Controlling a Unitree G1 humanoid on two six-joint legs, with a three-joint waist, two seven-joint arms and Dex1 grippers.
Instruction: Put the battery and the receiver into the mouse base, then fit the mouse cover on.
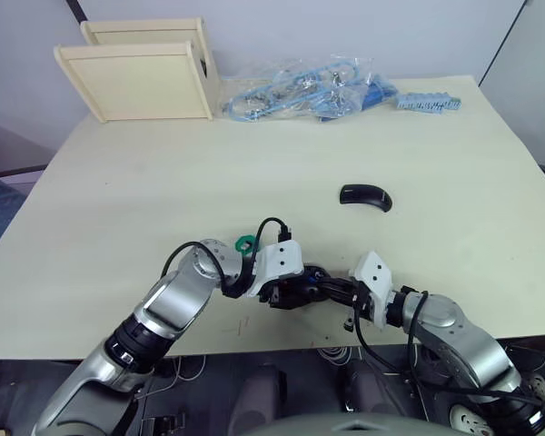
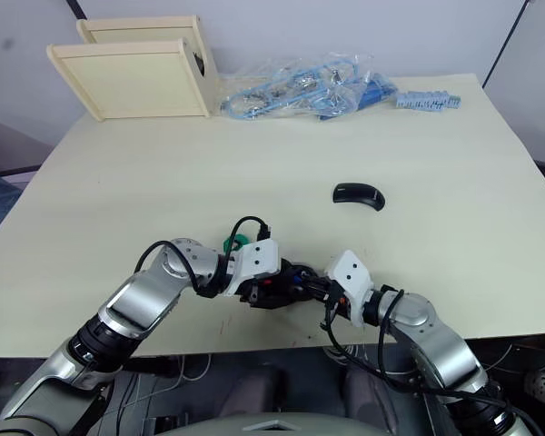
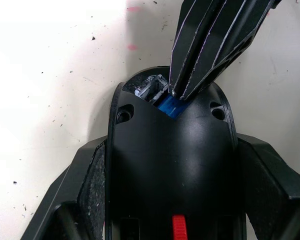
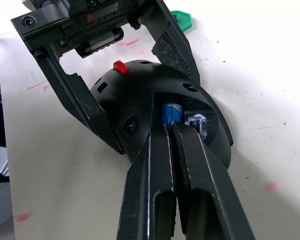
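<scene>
Battery [image 4: 169, 113] sits in a recess of the mouse base [image 4: 160, 107], right at the tips of the right gripper [image 4: 170, 127], and that contact is what the coming move turns on. In the right wrist view the blue-and-white cylinder lies straight ahead of the jaws, its long axis running roughly along their reach, with only its near end and a strip of blue showing past the edge of the recess. The right jaws are pressed together, nothing between them, and their tips rest at or on the battery's near end, as if poking it home. Whether it is fully seated I cannot tell; my judgement is that it is nearly in and needs a short push along that same axis.

The left gripper [image 3: 172, 165] holds the base from the opposite end, its jaws closed on the two flanks of the black body, with the red patch [image 3: 178, 228] between them. Base and both grippers sit at the near edge of the tabletop [image 1: 163, 182], with a green disc [image 1: 244, 243] just behind the left wrist.

The mouse cover [image 1: 365, 196] lies by itself farther out on the tabletop, well apart from the base and toward the right arm's side, so the right arm is the nearer one to fetch it. The receiver I cannot make out.
</scene>
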